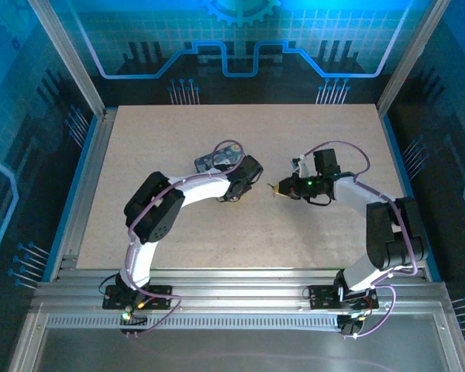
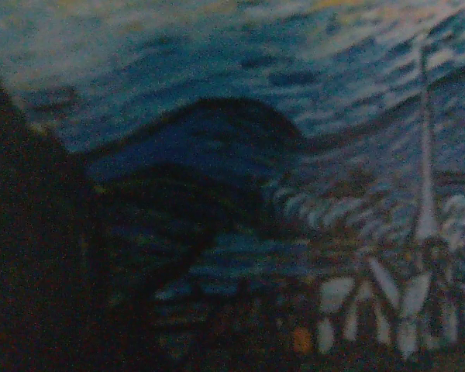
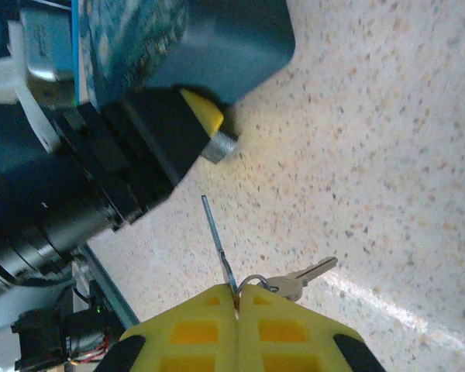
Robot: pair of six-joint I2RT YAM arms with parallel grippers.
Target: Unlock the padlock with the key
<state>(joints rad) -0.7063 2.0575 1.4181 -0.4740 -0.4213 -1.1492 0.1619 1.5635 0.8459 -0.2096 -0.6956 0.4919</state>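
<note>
Right end effector (image 3: 237,301): yellow fingertips (image 3: 194,333) pressed together with no gap, pinching the key (image 3: 213,226). The key is a thin silvery blade sticking straight out ahead of the tips, clear of the worktop (image 3: 387,139). A small key ring (image 3: 252,280) sits right at the tips. A second key (image 3: 306,272) hangs off it to one side of the end effector, its bit pointing away.

Just ahead of the key tip, not touching, is the left end effector (image 1: 246,178). From the right wrist, one dark finger with a yellow pad (image 3: 200,111) lies by the near side of the patterned box (image 3: 217,39) (dark case, blue swirl picture on one face). Only that one finger is readable, so I cannot tell whether the left end effector, partly open, actually grips the box.

A short silvery stub (image 3: 221,146) pokes out just beside the yellow pad, facing the key. I cannot tell whether it is part of the padlock.

Top view: the right end effector (image 1: 277,188) faces the left one near mid-worktop (image 1: 294,132) with a small gap between them. The box (image 1: 215,160) is on the far side of the left end effector, touching it. The left wrist view is blurred, with the blue swirl picture (image 2: 240,155) very close.
</note>
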